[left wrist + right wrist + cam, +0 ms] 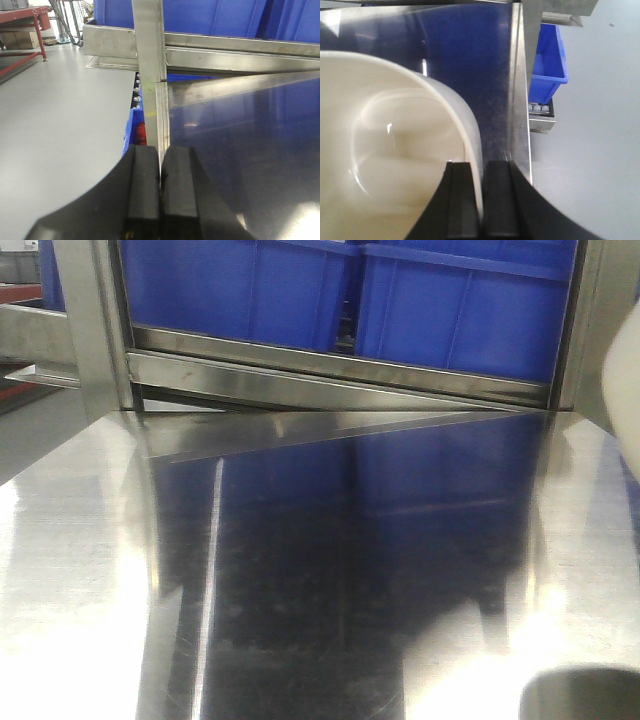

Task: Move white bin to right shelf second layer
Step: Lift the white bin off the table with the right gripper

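Two blue crates (pixel 240 290) stand side by side on a steel shelf rail (pixel 330 365) at the far end of a steel tabletop (pixel 80 560), and their blue colour is mirrored in its polished surface. The white bin (pixel 395 140) is at the right side of this tabletop, close to its right edge. Its walls are smooth, glossy and cream-white, and they curve down to a rounded base. The right gripper (pixel 481 190) is clamped on the bin's rim, with one black finger inside the wall and the other outside. Whether the bin rests on the steel or hangs just above it cannot be told. In the front view only a pale sliver of the bin (pixel 625 370) shows at the right border, and a dark blurred shape (pixel 580 695) sits in the bottom right corner. The left gripper (pixel 160 160) is over the left edge of the tabletop with its two black fingers pressed together and nothing between them. Just beyond it rises a steel post (pixel 150 75). To the left lies grey floor (pixel 60 125), with a red table (pixel 20 17) and a cardboard box (pixel 17 39) far back. Past the tabletop's right edge, a smaller blue crate (pixel 547 55) sits lower down.
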